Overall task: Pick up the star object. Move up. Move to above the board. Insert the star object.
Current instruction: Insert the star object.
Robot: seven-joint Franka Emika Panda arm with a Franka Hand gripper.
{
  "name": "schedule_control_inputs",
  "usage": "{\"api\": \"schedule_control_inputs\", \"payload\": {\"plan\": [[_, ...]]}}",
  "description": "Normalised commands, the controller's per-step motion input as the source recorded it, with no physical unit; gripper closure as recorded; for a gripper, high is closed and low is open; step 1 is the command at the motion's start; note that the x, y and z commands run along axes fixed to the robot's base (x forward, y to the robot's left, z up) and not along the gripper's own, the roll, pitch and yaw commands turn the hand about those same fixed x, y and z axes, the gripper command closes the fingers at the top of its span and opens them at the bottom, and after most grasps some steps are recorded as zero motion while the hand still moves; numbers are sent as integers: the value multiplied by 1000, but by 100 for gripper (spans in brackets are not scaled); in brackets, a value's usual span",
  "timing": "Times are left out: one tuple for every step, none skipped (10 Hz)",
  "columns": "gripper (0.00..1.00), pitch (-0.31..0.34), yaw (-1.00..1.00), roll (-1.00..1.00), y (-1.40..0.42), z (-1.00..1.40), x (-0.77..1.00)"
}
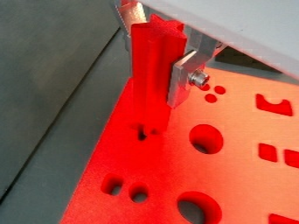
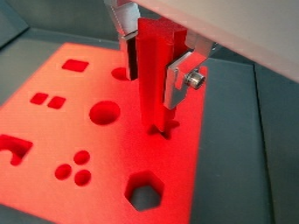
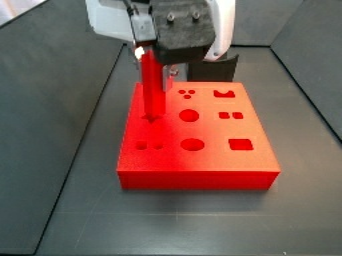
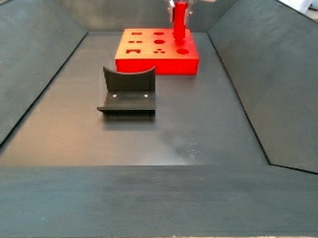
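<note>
One relation decides the insert: the star object (image 2: 156, 74), clamped upright between the gripper (image 2: 156, 59) plates, hangs straight down with its tip at the star hole (image 2: 163, 131) near the board (image 3: 214, 165) edge; long axis vertical, so travel looks purely downward.

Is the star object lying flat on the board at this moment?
No. The star object stands upright between the gripper fingers, its lower tip at a hole in the board.
</note>
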Motion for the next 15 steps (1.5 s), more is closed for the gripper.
{"api": "schedule_control_inputs", "payload": {"plan": [[100,11,77,16,34,-100,0],[100,0,0,4,0,-31,0],[100,-19,0,61,0,-214,0],[100,-66,0,163,-89,-426,0],[100,-123,0,211,-151,-531,0],[100,-150,0,230,-157,-637,-31],[100,-154,0,243,-134,-740,-60],[100,-141,-23,257,-109,-743,-34],[100,-111,0,273,0,-746,0],[100,-119,43,277,0,-697,0],[100,-136,220,277,80,-683,-34],[100,-130,346,256,80,-674,0],[100,-83,491,247,0,-700,46],[100,-94,494,181,0,-834,137],[100,-87,434,144,-9,-909,174]]}}
